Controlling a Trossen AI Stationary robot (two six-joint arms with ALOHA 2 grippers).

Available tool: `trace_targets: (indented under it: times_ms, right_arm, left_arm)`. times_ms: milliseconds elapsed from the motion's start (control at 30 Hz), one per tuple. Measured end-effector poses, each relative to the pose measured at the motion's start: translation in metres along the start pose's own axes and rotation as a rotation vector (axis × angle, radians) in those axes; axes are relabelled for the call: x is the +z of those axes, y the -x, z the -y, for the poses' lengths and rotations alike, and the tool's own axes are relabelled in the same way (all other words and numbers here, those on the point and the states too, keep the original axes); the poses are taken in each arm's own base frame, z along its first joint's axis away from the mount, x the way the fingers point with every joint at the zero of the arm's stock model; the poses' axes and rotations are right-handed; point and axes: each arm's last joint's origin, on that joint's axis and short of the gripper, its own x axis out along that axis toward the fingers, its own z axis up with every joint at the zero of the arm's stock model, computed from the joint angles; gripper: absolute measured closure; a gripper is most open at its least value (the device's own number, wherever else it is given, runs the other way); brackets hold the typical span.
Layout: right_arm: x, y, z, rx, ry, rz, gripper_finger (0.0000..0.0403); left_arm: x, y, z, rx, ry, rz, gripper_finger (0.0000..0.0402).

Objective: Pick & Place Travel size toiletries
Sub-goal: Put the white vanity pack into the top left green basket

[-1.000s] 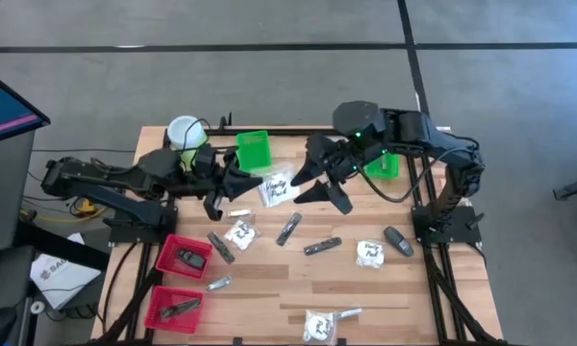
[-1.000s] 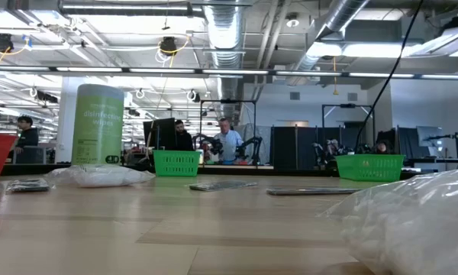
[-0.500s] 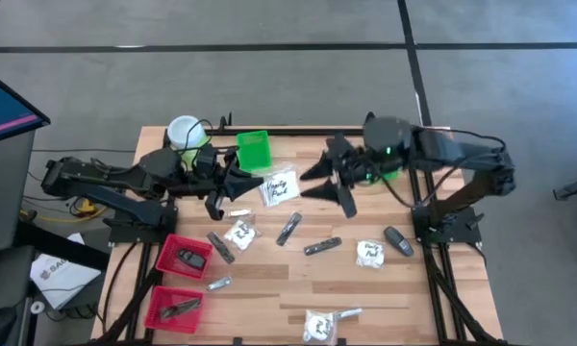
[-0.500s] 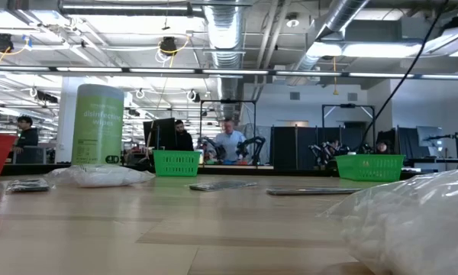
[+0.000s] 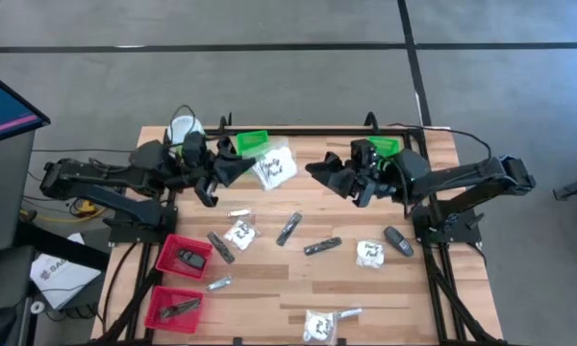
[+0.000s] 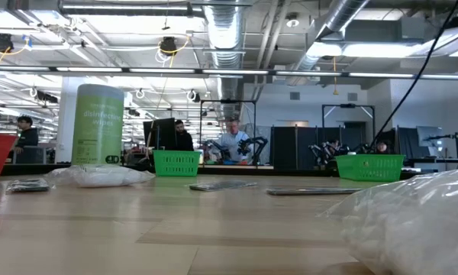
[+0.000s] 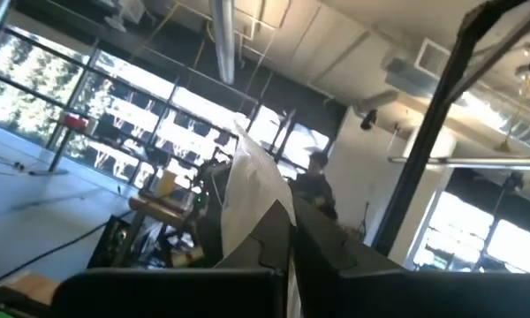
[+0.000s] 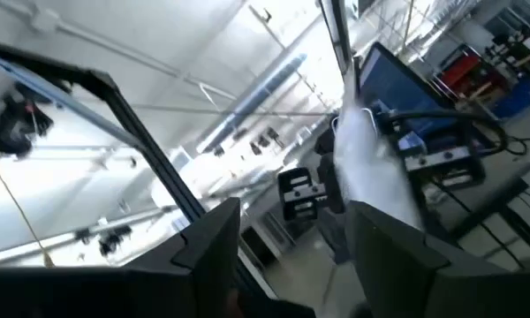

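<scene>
Crinkly white packet hangs at eleven o'clock over the table, pinched shut in the left gripper; probably light, floppy, slippery, best held by an edge. Right gripper, at one o'clock, is open and empty.

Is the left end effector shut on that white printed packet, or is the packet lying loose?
Shut on it. The left end effector pinches one edge of the white printed packet in the high view; its wrist view shows white film between dark fingers.
</scene>
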Motion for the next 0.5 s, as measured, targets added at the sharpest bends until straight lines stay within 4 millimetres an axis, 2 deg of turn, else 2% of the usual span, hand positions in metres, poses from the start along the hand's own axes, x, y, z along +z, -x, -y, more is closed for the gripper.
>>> trace_targets:
  times_ms: [300, 500]
  right_arm:
    - [-0.021, -0.018, 0.019, -0.022, -0.055, -0.018, 0.0202]
    - [-0.023, -0.02, 0.018, -0.018, -0.081, -0.021, 0.0204]
  left_arm:
    - [-0.005, -0.01, -0.007, 0.01, 0.061, 0.043, 0.0401]
    - [0.01, -0.004, -0.007, 0.032, 0.061, 0.129, 0.0401]
